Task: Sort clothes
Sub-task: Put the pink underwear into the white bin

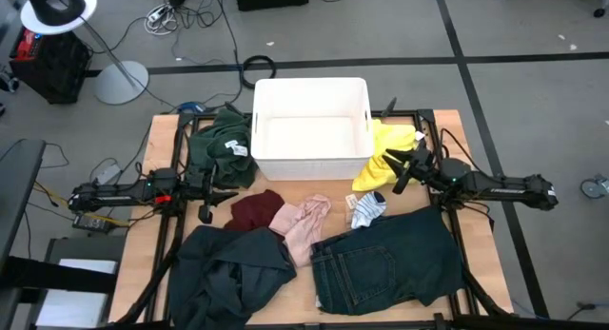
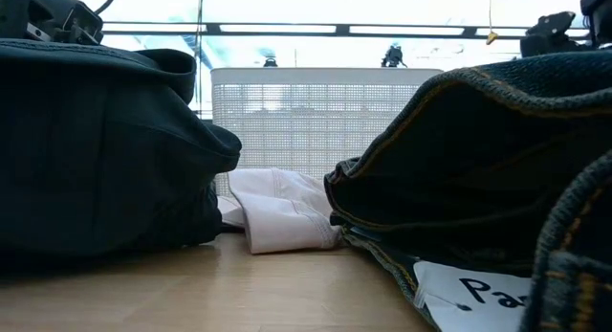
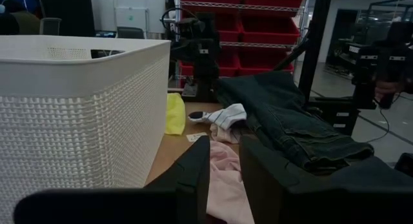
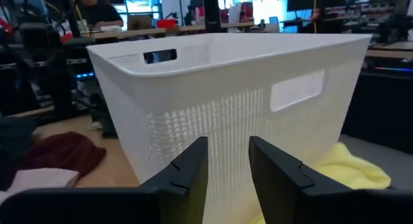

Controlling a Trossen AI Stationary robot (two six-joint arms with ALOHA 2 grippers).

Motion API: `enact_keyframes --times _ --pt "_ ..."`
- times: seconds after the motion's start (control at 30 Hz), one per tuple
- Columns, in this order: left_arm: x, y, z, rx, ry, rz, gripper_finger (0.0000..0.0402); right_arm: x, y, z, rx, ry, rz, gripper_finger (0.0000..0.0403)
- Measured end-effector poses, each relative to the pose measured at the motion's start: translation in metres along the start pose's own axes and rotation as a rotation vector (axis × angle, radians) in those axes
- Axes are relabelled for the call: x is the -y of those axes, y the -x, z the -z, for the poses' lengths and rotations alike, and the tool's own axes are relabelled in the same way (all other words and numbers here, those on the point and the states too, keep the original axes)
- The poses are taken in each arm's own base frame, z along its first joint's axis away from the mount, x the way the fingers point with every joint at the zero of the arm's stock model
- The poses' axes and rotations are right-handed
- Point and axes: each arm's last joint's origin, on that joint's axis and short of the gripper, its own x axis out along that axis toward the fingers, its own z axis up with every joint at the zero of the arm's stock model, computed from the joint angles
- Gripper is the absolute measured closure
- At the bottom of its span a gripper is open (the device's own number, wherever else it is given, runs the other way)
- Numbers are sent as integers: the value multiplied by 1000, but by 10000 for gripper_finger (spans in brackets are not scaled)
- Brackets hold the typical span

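Low view: jeans [image 2: 497, 169] tag [image 2: 473, 296] "Pa"

The white tub [image 1: 311, 126] stands in the middle of the table's far side and blocks the way between both arms. Its inside is free from above. Left of it the green top [image 1: 217, 149] fills the wood, right of it the yellow piece [image 1: 385, 157]. The near side is covered by the jacket [image 1: 228, 273] and the jeans [image 1: 385, 259]. Bare wood [image 1: 328, 191] stays just in front of the tub.
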Motion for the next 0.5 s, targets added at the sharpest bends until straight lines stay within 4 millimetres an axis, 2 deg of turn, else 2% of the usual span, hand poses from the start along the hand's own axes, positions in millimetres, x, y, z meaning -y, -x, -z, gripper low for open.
enact_keyframes --times 0.23,0.4,0.5 --pt "0 0 0 0 0 0 312 1 7 -36 59 17 -2 289" --pt "0 0 0 -1 0 0 312 4 18 -66 -15 62 -7 289" --pt "0 0 0 0 0 0 312 5 23 -86 -69 27 -16 290"
